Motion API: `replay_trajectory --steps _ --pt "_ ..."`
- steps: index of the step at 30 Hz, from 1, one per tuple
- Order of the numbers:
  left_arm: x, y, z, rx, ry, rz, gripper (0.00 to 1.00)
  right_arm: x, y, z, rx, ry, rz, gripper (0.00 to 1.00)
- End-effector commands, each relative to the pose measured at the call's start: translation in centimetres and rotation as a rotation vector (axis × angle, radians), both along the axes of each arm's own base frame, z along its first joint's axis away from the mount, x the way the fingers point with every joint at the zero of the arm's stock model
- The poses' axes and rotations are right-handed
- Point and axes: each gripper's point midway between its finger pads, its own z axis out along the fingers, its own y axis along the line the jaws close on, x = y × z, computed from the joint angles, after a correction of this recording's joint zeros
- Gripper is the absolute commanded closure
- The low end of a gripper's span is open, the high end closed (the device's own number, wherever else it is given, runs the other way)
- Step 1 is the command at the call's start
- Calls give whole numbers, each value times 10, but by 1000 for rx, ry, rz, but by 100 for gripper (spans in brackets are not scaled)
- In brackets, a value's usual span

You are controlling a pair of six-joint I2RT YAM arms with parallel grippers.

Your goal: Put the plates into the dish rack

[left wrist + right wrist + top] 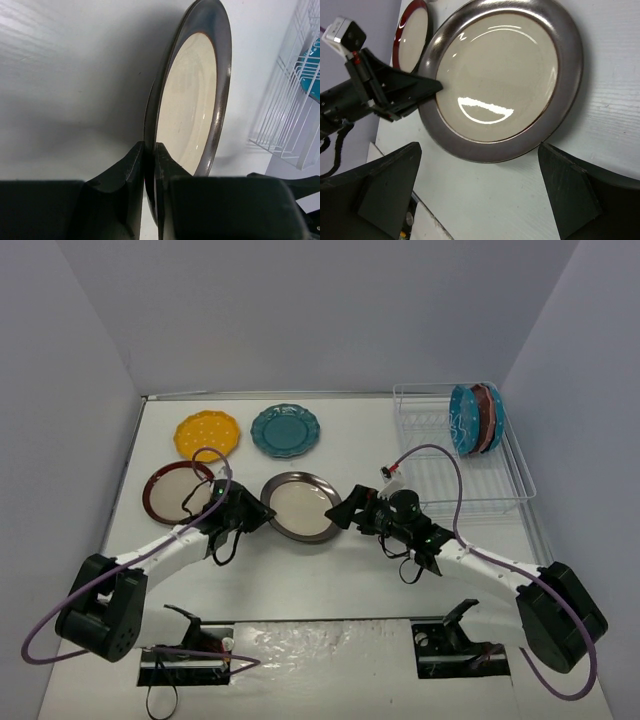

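Left gripper (258, 515) is reaching in from the left and pinching the near-left rim of the brown-rimmed plate (300, 506). In the left wrist view its fingers (132, 165) are pressing together on that rim with only the plate's edge (192, 105) between them. The plate is sitting at the middle of the table (330, 570), between the two grippers; whether it is resting flat or coming off the surface cannot be told.

Left of it, the maroon-rimmed plate (178, 490) is lying flat just beside the left arm. The yellow plate (207, 434) is lying behind it, and the teal plate (285, 430) is lying to the right of the yellow one, both well apart from either gripper.

Right gripper (345, 512) is pointing at the brown-rimmed plate from the right, its jaws standing wide apart and holding nothing. The right wrist view is showing the plate (500, 80) just ahead of the spread fingers (395, 185), not touching them, with the left gripper (420, 90) on the far rim.

Further right, the dish rack (470, 502) is standing by the table's right edge. Three racked plates (475, 418) are standing on edge at its far right end.
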Motion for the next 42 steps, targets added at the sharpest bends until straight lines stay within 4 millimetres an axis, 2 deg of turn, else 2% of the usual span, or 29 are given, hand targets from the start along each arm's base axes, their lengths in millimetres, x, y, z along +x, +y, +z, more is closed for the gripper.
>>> replay_trajectory --steps 1,5,13,22,32,38,39,42 --pt "14 -3 54 -106 -155 10 100 31 6 30 76 -114 -96 0" --pt "12 1 65 -130 -196 22 100 37 9 19 79 -84 -119 0" --pt "8 -2 74 -205 -249 11 100 43 27 -7 118 -15 -86 0" --pt "2 -3 88 -228 -317 -11 100 49 49 -26 177 23 -25 1" --pt "-1 -7 100 -281 -374 -38 100 45 61 -37 244 53 25 8" --pt "-3 -9 109 -295 -396 -53 100 46 62 -34 278 34 43 17" --pt "-3 -9 111 -298 -400 -56 100 46 63 -32 285 27 48 20" --pt "-5 -11 112 -303 -397 -68 100 46 64 -21 313 -3 67 37"
